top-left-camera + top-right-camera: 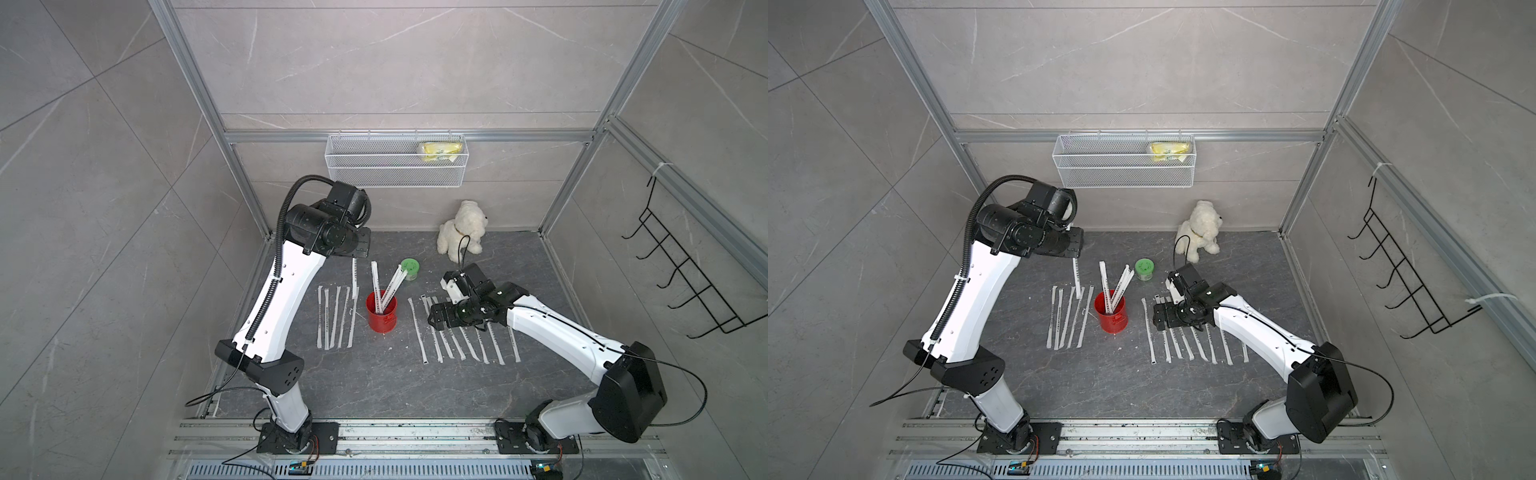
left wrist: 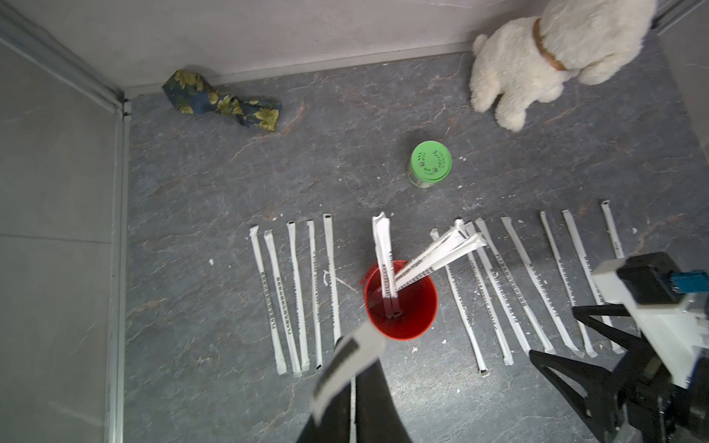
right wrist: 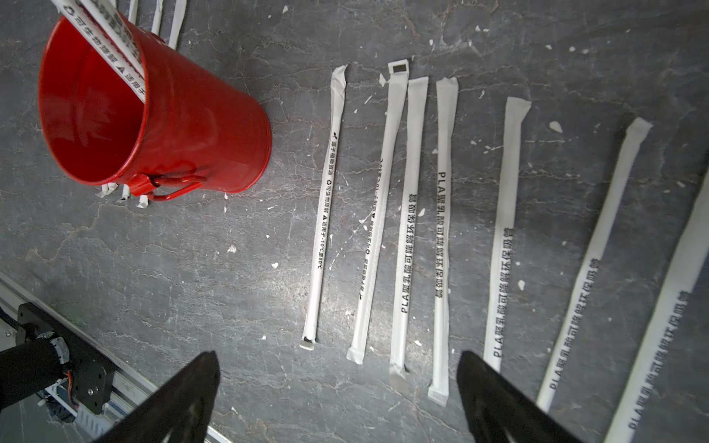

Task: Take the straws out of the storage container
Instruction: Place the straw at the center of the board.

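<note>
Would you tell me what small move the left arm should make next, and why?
Probably lower the left tool, shut on a wrapped straw hanging above the table, and lay it beside the five straws already lined up left of the red can; several straws stand in the can.

Plush dog [image 1: 461,226] at back wall [image 1: 415,208], green-lidded jar [image 1: 412,266] near; yellow packet [image 1: 440,151] in basket [image 1: 365,170].

Nearest straw [image 2: 347,364] a blur
</note>
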`<state>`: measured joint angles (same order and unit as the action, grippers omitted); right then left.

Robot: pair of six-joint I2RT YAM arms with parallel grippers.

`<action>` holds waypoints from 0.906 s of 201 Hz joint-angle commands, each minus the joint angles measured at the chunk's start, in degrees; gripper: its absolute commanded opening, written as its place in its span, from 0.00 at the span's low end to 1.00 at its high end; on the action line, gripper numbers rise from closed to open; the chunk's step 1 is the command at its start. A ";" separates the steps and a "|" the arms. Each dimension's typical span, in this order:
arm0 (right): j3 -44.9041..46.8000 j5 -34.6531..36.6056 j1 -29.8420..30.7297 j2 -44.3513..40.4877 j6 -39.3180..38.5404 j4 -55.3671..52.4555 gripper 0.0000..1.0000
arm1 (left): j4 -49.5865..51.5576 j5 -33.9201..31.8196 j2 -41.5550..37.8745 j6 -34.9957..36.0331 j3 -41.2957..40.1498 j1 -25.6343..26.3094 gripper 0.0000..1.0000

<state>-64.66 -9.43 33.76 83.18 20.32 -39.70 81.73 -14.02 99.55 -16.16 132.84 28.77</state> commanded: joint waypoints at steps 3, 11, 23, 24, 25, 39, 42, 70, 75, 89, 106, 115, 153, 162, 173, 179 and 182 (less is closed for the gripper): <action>-1.19 0.09 -0.27 -0.43 -1.42 -1.07 1.00 | 3.73 -1.90 -2.16 1.59 -0.64 -4.49 0.07; -1.17 0.02 -0.28 -0.30 -1.50 -0.91 1.00 | 3.88 -2.30 -2.12 1.66 -1.33 -5.99 0.07; -1.08 -0.03 -0.26 -0.12 -1.83 -0.90 1.00 | 4.58 -2.14 -1.65 1.96 -1.55 -7.91 0.07; -1.08 0.00 -0.27 -0.12 -1.85 -0.90 1.00 | 4.71 -2.15 -1.51 1.94 -1.54 -8.01 0.07; -1.08 0.01 -0.27 -0.12 -1.90 -0.90 1.00 | 4.82 -2.10 -1.44 1.93 -1.49 -8.11 0.07; -0.92 0.27 -0.20 0.10 -2.18 -0.76 1.00 | 6.06 -2.74 -0.26 2.40 -0.96 -9.81 0.07; -0.86 0.29 -0.28 0.14 -2.21 -0.80 1.00 | 6.27 -2.87 0.05 2.45 -0.87 -10.06 0.07; -0.80 0.53 -0.32 0.50 -2.64 -0.87 1.00 | 7.63 -3.45 2.64 2.91 -1.28 -13.53 0.07; -0.86 0.55 -0.27 0.50 -2.73 -0.98 1.00 | 7.61 -3.27 3.04 3.04 -1.62 -14.28 0.07; -0.92 0.54 -0.28 0.41 -2.90 -1.12 1.00 | 7.63 -2.48 4.37 3.66 -2.58 -16.11 0.07; -0.84 0.30 -0.27 0.23 -3.13 -1.25 1.00 | 8.47 -2.42 6.27 4.17 -2.91 -17.63 0.07; -0.74 0.29 -0.24 0.23 -3.26 -1.17 1.00 | 8.71 -2.49 7.29 4.45 -3.31 -18.28 0.07; 0.02 0.08 -0.27 1.40 -3.49 -0.29 1.00 | 9.10 -2.29 12.29 4.37 -5.20 -20.13 0.07; 0.16 0.01 -0.25 1.84 -3.63 -0.27 1.00 | 9.23 -2.17 13.88 4.46 -5.54 -20.53 0.07; 0.18 0.08 -0.27 2.29 -3.94 -0.29 1.00 | 9.36 -2.32 15.78 4.22 -5.68 -20.90 0.07; 0.32 0.06 -0.27 2.49 -4.04 -0.24 1.00 | 9.26 -2.11 16.78 4.11 -5.98 -21.07 0.07; 0.28 0.17 -0.25 2.63 -4.01 -0.20 1.00 | 9.17 -1.88 17.27 4.12 -6.13 -21.19 0.08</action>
<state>-64.69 -9.43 33.71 84.16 17.89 -39.64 86.37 -16.45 113.82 -13.39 127.39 8.45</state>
